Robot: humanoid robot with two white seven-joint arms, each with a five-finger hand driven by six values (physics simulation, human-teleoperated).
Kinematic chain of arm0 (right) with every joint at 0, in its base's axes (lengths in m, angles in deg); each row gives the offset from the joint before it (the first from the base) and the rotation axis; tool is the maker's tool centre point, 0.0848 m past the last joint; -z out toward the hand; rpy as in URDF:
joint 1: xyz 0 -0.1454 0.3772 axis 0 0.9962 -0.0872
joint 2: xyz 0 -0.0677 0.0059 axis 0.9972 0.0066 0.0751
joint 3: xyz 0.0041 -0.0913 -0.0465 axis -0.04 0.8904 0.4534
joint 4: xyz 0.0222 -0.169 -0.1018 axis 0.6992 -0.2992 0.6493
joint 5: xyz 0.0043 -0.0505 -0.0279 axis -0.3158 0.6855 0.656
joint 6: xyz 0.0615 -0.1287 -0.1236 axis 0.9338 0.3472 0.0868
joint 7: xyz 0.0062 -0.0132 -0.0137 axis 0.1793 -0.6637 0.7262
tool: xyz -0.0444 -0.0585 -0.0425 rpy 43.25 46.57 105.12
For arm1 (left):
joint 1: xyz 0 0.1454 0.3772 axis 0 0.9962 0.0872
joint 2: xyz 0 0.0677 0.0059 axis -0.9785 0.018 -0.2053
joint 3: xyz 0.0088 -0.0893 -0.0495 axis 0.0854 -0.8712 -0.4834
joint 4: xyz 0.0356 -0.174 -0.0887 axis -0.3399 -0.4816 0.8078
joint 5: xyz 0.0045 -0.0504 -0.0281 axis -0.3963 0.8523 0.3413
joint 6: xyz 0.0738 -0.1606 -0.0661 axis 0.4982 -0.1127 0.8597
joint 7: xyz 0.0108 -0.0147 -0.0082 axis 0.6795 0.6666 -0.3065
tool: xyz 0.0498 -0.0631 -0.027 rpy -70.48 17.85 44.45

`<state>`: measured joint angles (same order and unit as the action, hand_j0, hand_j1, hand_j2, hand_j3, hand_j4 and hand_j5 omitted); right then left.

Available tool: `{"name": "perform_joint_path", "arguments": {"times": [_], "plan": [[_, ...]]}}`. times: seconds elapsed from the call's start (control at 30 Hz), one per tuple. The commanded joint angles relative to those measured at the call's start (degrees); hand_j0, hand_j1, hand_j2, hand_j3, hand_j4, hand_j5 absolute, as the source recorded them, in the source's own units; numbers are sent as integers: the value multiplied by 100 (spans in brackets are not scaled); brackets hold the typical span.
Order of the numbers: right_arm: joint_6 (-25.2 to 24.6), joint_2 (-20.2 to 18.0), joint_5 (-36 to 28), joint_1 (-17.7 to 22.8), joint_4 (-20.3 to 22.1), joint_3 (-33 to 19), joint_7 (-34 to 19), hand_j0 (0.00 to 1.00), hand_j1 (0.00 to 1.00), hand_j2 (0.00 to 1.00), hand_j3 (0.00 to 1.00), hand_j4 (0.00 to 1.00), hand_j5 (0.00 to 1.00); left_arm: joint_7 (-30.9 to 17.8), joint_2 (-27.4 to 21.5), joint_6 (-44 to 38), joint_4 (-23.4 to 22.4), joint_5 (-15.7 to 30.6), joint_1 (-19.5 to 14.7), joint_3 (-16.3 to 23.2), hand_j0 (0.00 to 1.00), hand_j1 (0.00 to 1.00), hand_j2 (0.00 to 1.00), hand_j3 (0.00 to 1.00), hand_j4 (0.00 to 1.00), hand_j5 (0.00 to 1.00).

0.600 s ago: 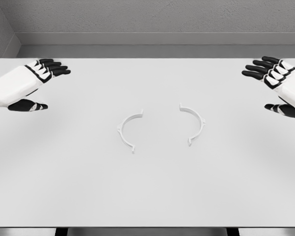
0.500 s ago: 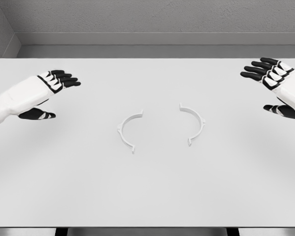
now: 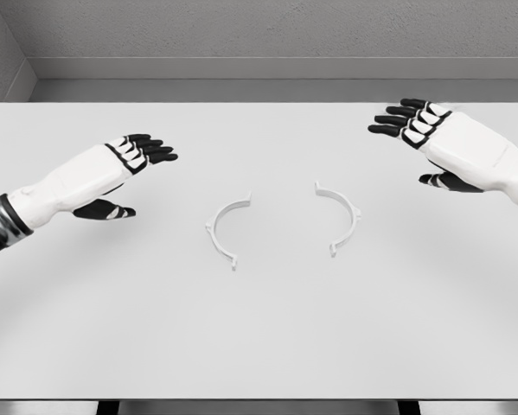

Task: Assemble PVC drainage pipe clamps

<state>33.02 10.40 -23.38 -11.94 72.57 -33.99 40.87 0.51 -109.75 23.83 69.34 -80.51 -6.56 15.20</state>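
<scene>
Clamp halves [image 3: 228, 229] between open hands [image 3: 111, 169]

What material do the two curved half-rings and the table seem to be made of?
Left half-ring and right half-ring: probably white moulded plastic with a matte finish, since they are thin, uniform and have small tabs, with no shine. Table: a smooth, matte, pale grey surface; the render does not show whether it is laminate or painted.

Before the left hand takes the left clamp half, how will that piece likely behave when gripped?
The left clamp half looks thin and lies flat on the table, so it probably weighs little and may slide when nudged. Its open arc might flex slightly. Lying flat, it seems unlikely to roll.
</scene>
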Motion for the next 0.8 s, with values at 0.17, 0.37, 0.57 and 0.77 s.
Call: {"name": "perform_joint_path", "arguments": {"times": [0.17,0.37,0.57,0.77], "plan": [[-4,341,306,-97,-628,692,-57,100,100,100,100,100,100,3,662,-3,-370,16,-26,84,100,100,100,100,100,100],[-4,596,315,-290,-874,877,-48,100,100,100,100,100,100,-5,952,-3,-475,-19,-35,286,100,100,100,100,100,100],[-4,781,368,-369,-971,947,-48,100,100,100,100,100,100,-5,1111,-3,-634,-28,-70,295,100,100,100,100,100,100],[-4,983,491,-510,-1375,1000,-48,100,100,100,100,100,100,-14,1321,-3,-827,-195,-158,374,100,100,100,100,100,100]]}}
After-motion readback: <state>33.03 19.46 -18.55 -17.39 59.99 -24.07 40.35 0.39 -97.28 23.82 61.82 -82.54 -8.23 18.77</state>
